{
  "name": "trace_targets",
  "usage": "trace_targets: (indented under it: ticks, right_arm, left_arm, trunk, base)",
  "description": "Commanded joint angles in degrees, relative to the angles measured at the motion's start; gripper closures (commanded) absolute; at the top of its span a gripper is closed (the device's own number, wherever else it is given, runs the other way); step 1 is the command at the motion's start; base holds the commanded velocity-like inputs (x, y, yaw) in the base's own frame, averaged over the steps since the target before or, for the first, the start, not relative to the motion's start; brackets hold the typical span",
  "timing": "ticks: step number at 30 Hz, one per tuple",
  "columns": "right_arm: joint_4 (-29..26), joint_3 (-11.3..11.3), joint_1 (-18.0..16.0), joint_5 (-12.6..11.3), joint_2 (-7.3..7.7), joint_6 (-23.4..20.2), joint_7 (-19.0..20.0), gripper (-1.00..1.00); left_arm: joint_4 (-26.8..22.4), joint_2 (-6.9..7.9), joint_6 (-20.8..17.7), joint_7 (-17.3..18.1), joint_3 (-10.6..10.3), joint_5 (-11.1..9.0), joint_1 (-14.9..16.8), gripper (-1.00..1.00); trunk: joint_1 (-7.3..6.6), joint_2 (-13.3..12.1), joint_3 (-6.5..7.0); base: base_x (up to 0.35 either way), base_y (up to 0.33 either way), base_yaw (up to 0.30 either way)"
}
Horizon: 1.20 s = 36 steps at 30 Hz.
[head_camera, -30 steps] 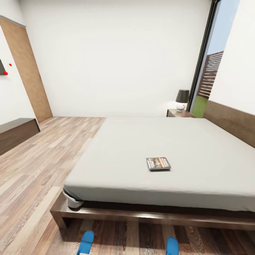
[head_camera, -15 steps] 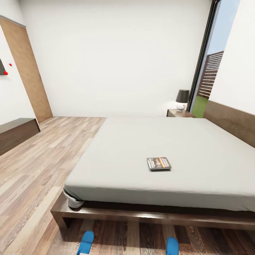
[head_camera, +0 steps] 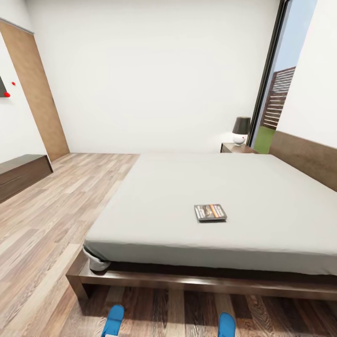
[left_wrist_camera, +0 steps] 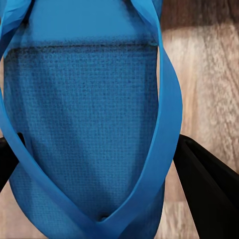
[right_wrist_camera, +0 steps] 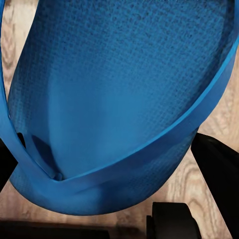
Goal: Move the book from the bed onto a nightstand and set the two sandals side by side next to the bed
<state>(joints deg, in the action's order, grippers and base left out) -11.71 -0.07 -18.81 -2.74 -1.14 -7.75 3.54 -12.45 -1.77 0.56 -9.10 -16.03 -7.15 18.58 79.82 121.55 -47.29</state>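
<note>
Our left end effector (left_wrist_camera: 94, 159) grips one sandal (left_wrist_camera: 84, 114), the right end effector (right_wrist_camera: 114, 169) the other sandal (right_wrist_camera: 119, 94). Since earlier, only our view shifted; the book (head_camera: 210, 212) lies on the bed (head_camera: 187, 187). Both sandals are cut off at the head view's bottom edge.
</note>
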Motion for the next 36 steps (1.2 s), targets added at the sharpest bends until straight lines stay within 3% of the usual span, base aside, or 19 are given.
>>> trace_targets:
  ticks: [1,14,28,36]
  right_arm:
    - [-0.2,0.0,0.0,-0.3,-0.03,-0.3,0.1,1.00]
    - [-0.6,0.4,0.1,-0.3,-0.07,4.2,0.1,1.00]
    - [-0.8,0.5,0.1,-0.2,0.00,4.6,0.4,1.00]
    - [-0.9,-0.1,0.1,-0.1,0.18,4.5,2.9,1.00]
  left_arm:
    - [0.0,0.02,0.1,-0.3,-0.5,-0.6,0.0,1.00]
    - [-0.3,0.05,0.2,-0.2,-0.2,-0.8,0.2,1.00]
    - [-0.8,0.58,0.2,-0.3,-0.3,-0.7,2.9,1.00]
    - [-1.4,0.63,0.3,-0.3,-0.5,-0.6,3.2,1.00]
  trunk:
    - [0.22,0.4,-0.24]
    - [3.07,5.7,-2.57]
    - [6.15,11.3,-5.08]
    - [7.90,14.5,-6.52]
  base:
    - [0.000,0.000,0.000]
    - [0.000,0.000,0.000]
    - [0.000,0.000,0.000]
    - [0.000,0.000,0.000]
